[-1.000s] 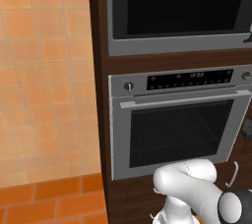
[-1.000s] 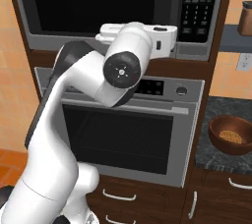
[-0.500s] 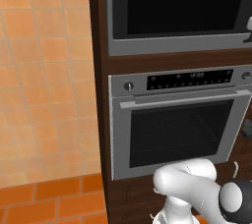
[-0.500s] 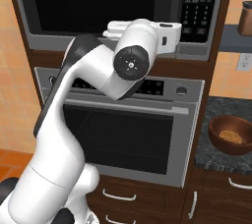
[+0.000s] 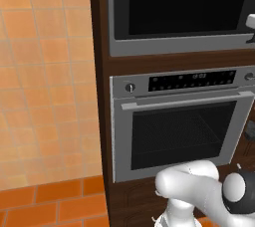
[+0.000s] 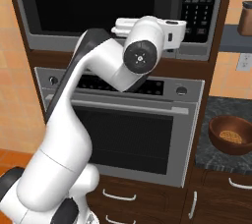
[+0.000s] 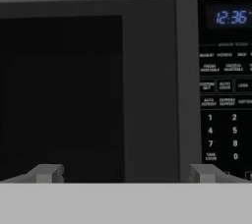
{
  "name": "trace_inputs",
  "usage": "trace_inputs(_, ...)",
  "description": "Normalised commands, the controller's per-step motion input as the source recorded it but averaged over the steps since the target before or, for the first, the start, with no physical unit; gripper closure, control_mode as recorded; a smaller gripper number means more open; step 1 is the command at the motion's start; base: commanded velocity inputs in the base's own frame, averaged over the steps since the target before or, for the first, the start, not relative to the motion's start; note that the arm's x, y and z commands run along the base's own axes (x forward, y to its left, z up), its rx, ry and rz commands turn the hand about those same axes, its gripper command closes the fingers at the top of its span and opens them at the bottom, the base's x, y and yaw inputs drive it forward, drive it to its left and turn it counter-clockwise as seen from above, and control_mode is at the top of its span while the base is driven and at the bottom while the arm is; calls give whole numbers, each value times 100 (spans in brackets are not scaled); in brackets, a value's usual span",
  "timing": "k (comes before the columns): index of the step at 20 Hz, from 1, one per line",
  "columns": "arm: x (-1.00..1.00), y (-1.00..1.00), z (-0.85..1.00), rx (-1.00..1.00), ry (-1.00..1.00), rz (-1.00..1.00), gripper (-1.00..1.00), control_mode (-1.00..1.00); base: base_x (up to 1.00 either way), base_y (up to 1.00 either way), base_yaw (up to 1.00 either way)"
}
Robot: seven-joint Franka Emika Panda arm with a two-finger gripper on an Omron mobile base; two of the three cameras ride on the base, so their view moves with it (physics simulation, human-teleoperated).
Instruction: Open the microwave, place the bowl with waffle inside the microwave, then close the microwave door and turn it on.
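Gripper at the closed microwave door

The gripper (image 7: pixel 125 174) gaped wide, empty, facing the microwave door (image 7: pixel 88 90); its vertical handle (image 7: pixel 183 80) stood just ahead.

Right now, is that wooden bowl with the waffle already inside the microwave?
No, the bowl with waffle sits on the dark counter to the right of the oven.

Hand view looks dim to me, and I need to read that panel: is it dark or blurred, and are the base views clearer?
Hand view: dim and soft; the black glass microwave door is featureless, keypad labels smeared, only the blue clock and white keypad digits clear. Right base view: evenly lit; the brown wooden bowl with waffle shows its grid. Left base view: bright, slightly soft, without glare.
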Motion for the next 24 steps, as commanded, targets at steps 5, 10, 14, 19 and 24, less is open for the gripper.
trace_inputs(5,1,-31,0,0,0,1,-100,-100,0,0,0)
trace_inputs(10,3,-32,0,0,0,1,-100,-100,0,0,0)
trace_inputs(14,4,-25,-2,0,0,1,-100,-100,0,0,0)
trace_inputs(19,3,-7,-8,0,1,0,-100,-100,0,0,0)
trace_inputs(24,6,-4,-23,0,14,0,-100,-100,0,0,0)
